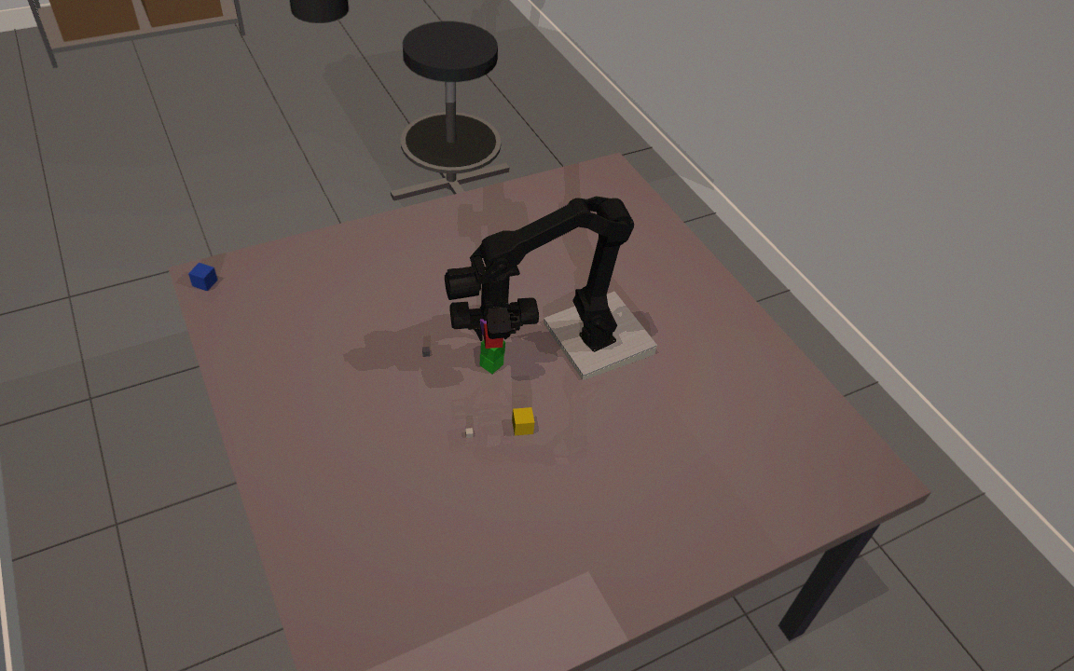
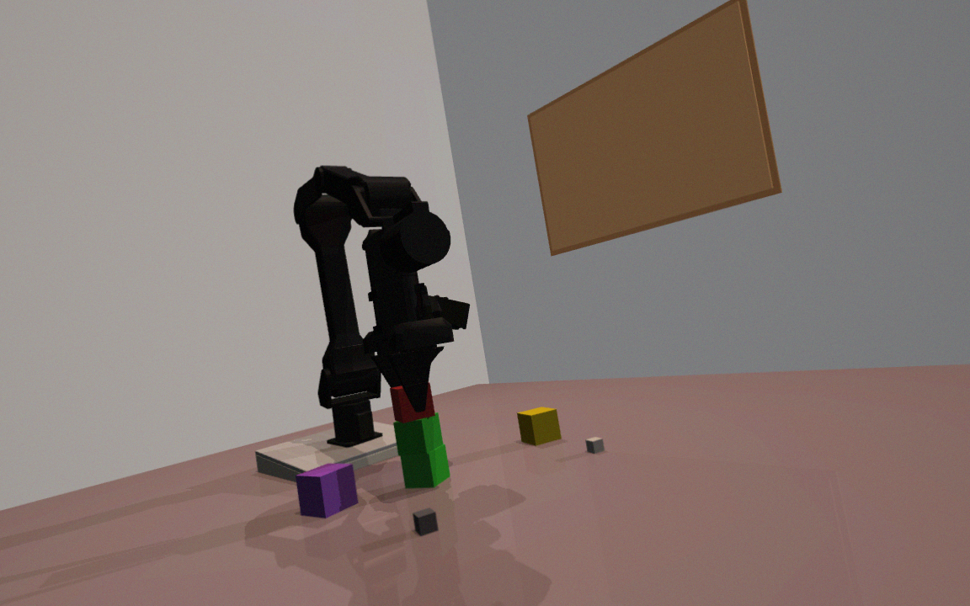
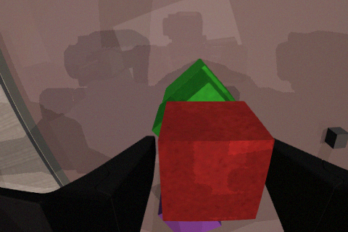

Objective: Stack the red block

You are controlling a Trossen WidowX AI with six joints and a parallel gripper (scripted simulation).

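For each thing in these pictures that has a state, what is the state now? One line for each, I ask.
Black parallel-jaw gripper: open, fingers beside the red block, gaps showing.
Red cube block: resting on the green tower, upright.
Green two-block tower: standing, upper block slightly turned.
Purple cube: on the table, beside the tower.
Yellow cube: on the table, apart.
Blue cube: at the table's corner.

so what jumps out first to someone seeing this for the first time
The red block sitting on the green tower near the middle of the table, with the black gripper poised over it, fingers spread just clear of its sides. After that, a purple block beside the tower and a yellow block further off.
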